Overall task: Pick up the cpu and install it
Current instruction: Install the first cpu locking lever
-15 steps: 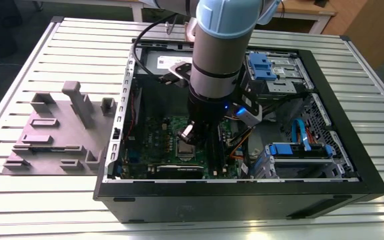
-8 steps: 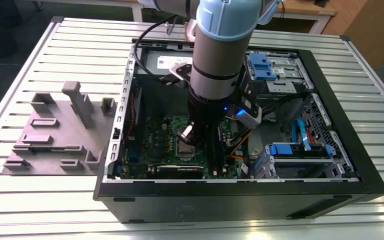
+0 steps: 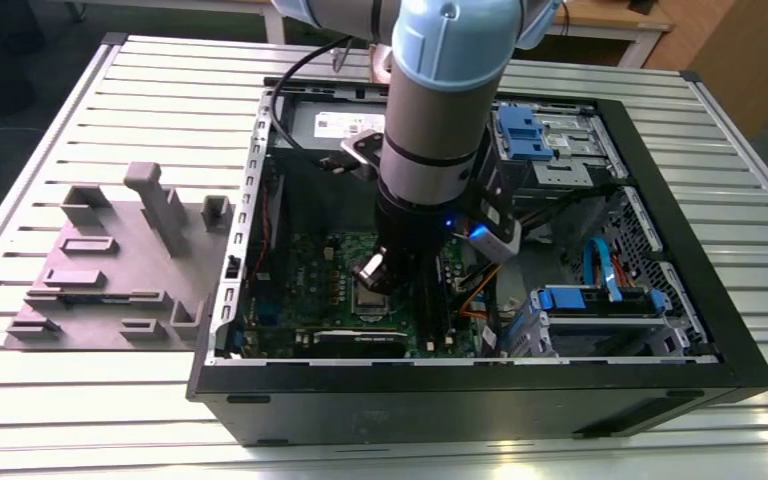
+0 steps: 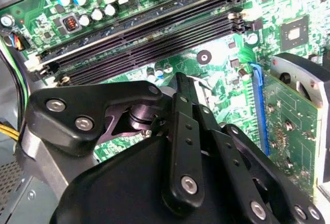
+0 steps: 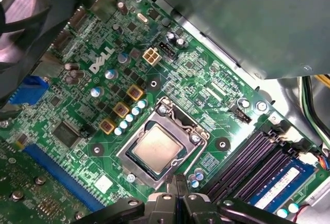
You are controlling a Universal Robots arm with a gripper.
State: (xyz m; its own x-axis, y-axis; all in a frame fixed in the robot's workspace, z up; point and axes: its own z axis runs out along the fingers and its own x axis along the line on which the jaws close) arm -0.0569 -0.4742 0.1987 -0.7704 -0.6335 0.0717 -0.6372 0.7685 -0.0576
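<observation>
Inside its socket [image 5: 162,150] sits the square silvery cpu [image 5: 155,148]; hand [image 5: 178,195] pressed together, empty.

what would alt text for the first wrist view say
A silvery square cpu sits inside the metal-framed socket on a green motherboard, with the black gripper just beside the socket. Dark memory slots run alongside.

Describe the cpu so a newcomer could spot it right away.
Find the open black computer case, then its green board. The cpu is the flat silvery square inside the metal-framed socket beside the long dark memory slots.
</observation>
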